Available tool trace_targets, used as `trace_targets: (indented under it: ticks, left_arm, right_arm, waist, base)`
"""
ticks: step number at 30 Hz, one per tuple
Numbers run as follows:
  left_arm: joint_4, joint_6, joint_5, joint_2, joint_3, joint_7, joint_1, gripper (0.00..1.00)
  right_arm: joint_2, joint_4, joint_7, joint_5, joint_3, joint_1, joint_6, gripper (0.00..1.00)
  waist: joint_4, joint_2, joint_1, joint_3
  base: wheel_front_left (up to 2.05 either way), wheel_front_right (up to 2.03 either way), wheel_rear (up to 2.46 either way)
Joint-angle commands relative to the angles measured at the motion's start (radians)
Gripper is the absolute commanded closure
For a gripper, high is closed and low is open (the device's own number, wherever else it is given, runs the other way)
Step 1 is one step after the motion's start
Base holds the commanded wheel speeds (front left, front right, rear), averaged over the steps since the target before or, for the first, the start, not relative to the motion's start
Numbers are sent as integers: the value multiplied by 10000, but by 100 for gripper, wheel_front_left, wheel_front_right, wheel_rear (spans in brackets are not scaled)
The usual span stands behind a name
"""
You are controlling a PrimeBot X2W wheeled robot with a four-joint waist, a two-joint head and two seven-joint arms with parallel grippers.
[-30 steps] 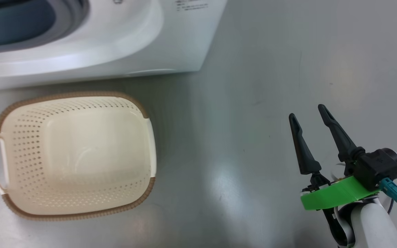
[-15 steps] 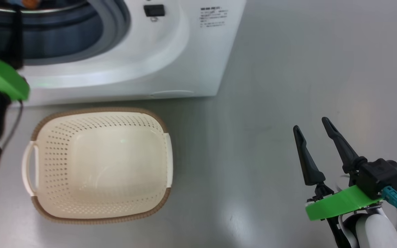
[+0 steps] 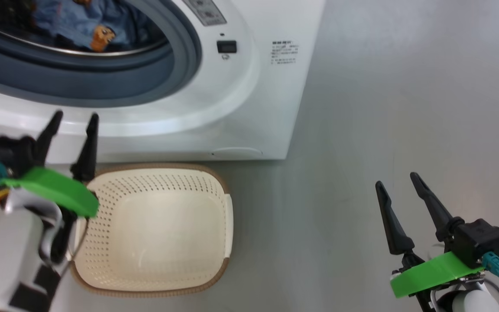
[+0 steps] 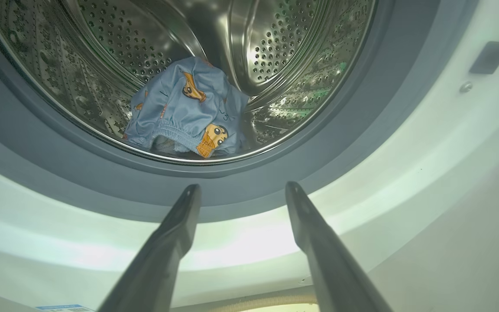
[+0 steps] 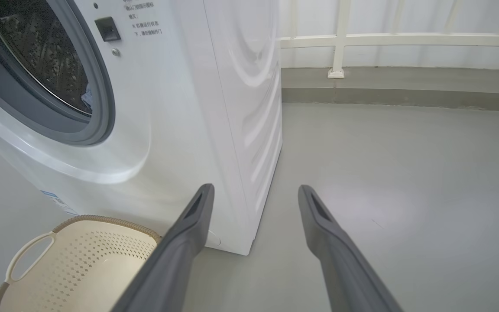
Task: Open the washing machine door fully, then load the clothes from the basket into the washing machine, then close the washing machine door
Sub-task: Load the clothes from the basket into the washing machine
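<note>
left gripper [image 3: 75,116] hovering spread over basket's [image 3: 154,167] far-left rim | right gripper [image 3: 396,180] hanging spread above floor [image 3: 362,108], well right | clothes [image 4: 184,112] lying inside washing machine [image 3: 267,86] | basket sitting on floor, just near of machine

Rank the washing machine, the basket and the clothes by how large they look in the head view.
1. washing machine: largest, though cut off by the picture's edge.
2. basket: clearly smaller.
3. clothes: smallest here, but they lie partly hidden inside the machine, farther from the camera, so their real size is unsure.
</note>
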Motion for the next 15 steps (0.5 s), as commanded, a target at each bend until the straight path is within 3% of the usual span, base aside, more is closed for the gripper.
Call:
trace_targets:
  ticks: [1, 15]
  left_arm:
    - [-406, 134, 151, 428, 447, -55, 234, 0]
    - [-3258, 820, 733, -417, 1443, -55, 3730, 0]
  right_arm:
    - [-26, -202, -11, 101, 218, 205, 16, 0]
    - [100, 161, -123, 344, 180, 850, 16, 0]
  waist:
    - [184, -1, 0, -504]
    - [206, -1, 0, -2105]
  base:
    - [0, 0, 0]
    - [0, 0, 0]
